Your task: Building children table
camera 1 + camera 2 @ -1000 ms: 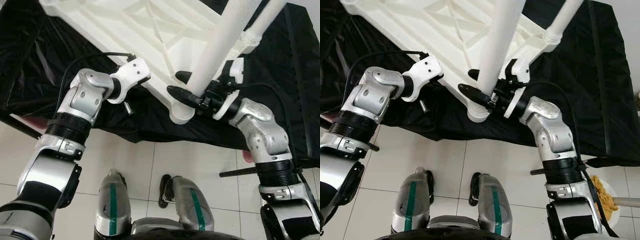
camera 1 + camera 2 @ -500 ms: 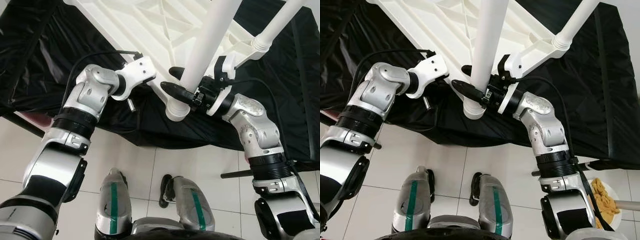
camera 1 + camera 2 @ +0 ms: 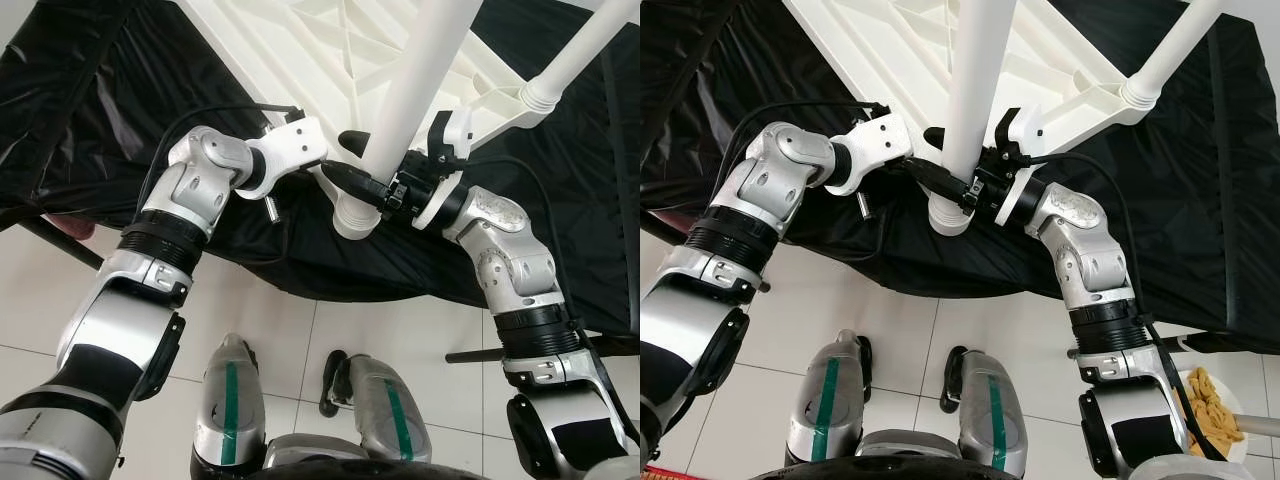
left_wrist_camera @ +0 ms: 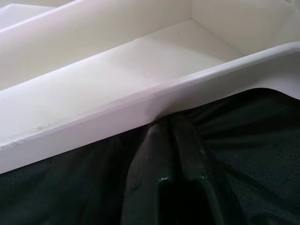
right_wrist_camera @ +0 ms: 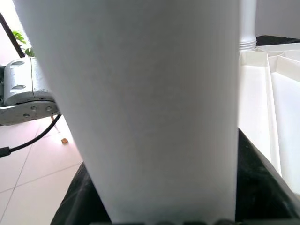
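The right gripper (image 3: 362, 172) has its jaws clamped around the white plastic tube leg (image 3: 415, 80) near the overturned white ribbed tabletop's (image 3: 300, 45) corner socket; left gripper (image 4: 171, 154) is wedged beneath its rim, jaw state unclear.

A plain white plastic tabletop (image 3: 300, 40) and white tubular leg (image 3: 415, 80) are seen over glossy black sheeting (image 3: 110, 120); pale tiles (image 3: 300, 340) with darker grout are laid below.

Even daylight keeps the head views sharp; the black cloth (image 3: 120, 110) shows glare, and the wrist close-ups are fairly sharp.
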Motion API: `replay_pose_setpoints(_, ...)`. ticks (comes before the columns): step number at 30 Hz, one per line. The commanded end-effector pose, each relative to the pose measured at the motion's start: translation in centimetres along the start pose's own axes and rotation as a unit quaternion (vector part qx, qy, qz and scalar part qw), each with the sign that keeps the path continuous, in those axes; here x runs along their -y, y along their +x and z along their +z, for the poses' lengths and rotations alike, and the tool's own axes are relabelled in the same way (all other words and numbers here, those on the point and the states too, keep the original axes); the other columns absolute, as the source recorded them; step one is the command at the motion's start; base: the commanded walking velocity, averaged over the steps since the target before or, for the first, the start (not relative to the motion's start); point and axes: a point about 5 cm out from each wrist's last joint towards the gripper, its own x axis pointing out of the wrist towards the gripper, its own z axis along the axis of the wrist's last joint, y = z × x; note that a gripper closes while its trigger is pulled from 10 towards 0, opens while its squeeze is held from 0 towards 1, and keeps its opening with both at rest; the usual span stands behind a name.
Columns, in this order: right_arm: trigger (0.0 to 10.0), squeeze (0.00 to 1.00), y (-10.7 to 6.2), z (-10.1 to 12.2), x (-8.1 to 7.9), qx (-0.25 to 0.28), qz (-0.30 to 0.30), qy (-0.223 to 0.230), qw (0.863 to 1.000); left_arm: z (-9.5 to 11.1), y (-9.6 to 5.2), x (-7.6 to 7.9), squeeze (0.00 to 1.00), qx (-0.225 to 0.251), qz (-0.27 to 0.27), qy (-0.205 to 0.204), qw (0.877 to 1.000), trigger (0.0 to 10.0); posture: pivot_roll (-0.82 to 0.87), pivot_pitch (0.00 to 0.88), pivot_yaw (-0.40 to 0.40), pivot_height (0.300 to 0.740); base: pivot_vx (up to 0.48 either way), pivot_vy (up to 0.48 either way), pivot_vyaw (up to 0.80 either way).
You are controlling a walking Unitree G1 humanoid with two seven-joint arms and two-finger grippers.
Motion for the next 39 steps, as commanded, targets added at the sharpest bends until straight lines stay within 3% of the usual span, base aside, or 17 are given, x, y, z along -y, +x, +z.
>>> replay_pose_setpoints(1, 10.0, 0.00, 0.7, -1.7, -1.1, -0.030, 0.034, 0.029, 0.999, 0.7, -0.3, -1.6, 0.00, 0.003, 0.162, 0.017, 0.987, 10.0, 0.11, 0.093, -0.056, 0.740, 0.000, 0.000, 0.00)
replay_pose_setpoints(6, 10.0, 0.00, 0.6, -1.9, -0.9, -0.031, 0.027, 0.028, 0.999, -0.2, -2.0, -2.2, 0.00, -0.019, 0.181, 0.040, 0.983, 10.0, 0.12, 0.102, -0.055, 0.740, 0.000, 0.000, 0.00)
replay_pose_setpoints(8, 10.0, 0.00, 0.6, -1.9, -1.0, -0.031, 0.027, 0.028, 0.999, -0.2, -2.6, -2.5, 0.00, -0.015, 0.186, 0.030, 0.982, 10.0, 0.12, 0.102, -0.055, 0.740, 0.000, 0.000, 0.00)
replay_pose_setpoints(9, 10.0, 0.00, 0.6, -2.0, -1.0, -0.031, 0.027, 0.029, 0.999, -0.2, -3.0, -2.7, 0.89, -0.008, 0.188, 0.016, 0.982, 10.0, 0.12, 0.104, -0.055, 0.740, 0.000, 0.000, 0.00)
replay_pose_setpoints(10, 10.0, 0.00, 0.6, -2.0, -1.0, -0.031, 0.027, 0.029, 0.999, -0.2, -3.0, -2.7, 0.89, -0.008, 0.188, 0.016, 0.982, 10.0, 0.12, 0.104, -0.055, 0.740, 0.000, 0.000, 0.00)
replay_pose_setpoints(11, 10.0, 0.00, 0.6, -2.1, -1.0, -0.032, 0.028, 0.032, 0.999, -0.2, -3.4, -2.9, 1.00, -0.002, 0.188, 0.004, 0.982, 10.0, 0.12, 0.104, -0.055, 0.740, 0.000, 0.000, 0.00)
replay_pose_setpoints(17, 10.0, 0.00, 0.7, -1.9, -0.5, -0.018, 0.007, 0.030, 0.999, 1.2, -4.6, -2.8, 1.00, 0.052, 0.158, -0.027, 0.986, 10.0, 0.12, 0.104, -0.053, 0.740, 0.000, 0.000, 0.00)
replay_pose_setpoints(18, 10.0, 0.00, 0.7, -1.9, -0.4, -0.017, 0.001, 0.027, 0.999, 1.7, -5.1, -2.5, 0.47, 0.071, 0.139, -0.029, 0.987, 10.0, 0.12, 0.102, -0.053, 0.740, 0.000, 0.000, 0.00)
replay_pose_setpoints(19, 10.0, 0.00, 0.7, -1.9, -0.4, -0.017, 0.001, 0.027, 0.999, 1.7, -5.1, -2.5, 0.47, 0.071, 0.139, -0.029, 0.987, 10.0, 0.12, 0.102, -0.053, 0.740, 0.000, 0.000, 0.00)
replay_pose_setpoints(20, 10.0, 0.00, 0.7, -1.9, -0.3, -0.013, -0.005, 0.026, 1.000, 2.3, -5.8, -2.3, 0.00, 0.091, 0.119, -0.035, 0.988, 10.0, 0.13, 0.101, -0.053, 0.740, 0.000, 0.000, 0.00)
replay_pose_setpoints(25, 10.0, 0.00, 0.7, -1.8, -0.1, -0.009, -0.012, 0.026, 1.000, 2.9, -6.7, -1.9, 0.00, 0.112, 0.096, -0.038, 0.988, 10.0, 0.13, 0.101, -0.053, 0.740, 0.000, 0.000, 0.00)
replay_pose_setpoints(26, 10.0, 1.00, 0.7, -1.8, 0.0, -0.005, -0.014, 0.031, 0.999, 3.2, -7.4, -2.1, 0.00, 0.125, 0.094, -0.047, 0.987, 10.0, 0.13, 0.098, -0.055, 0.740, 0.000, 0.000, 0.00)
replay_pose_setpoints(33, 10.0, 1.00, 0.7, -1.3, 0.7, 0.009, -0.037, 0.016, 0.999, 3.3, -9.2, -2.5, 0.00, 0.143, 0.094, -0.063, 0.983, 10.0, 0.13, 0.094, -0.057, 0.740, 0.000, 0.000, 0.00)
replay_pose_setpoints(39, 10.0, 1.00, 0.6, -0.3, 1.7, 0.022, -0.102, -0.056, 0.993, 3.0, -9.9, -2.6, 0.00, 0.141, 0.109, -0.077, 0.981, 10.0, 0.13, 0.099, -0.059, 0.740, 0.000, 0.000, 0.00)
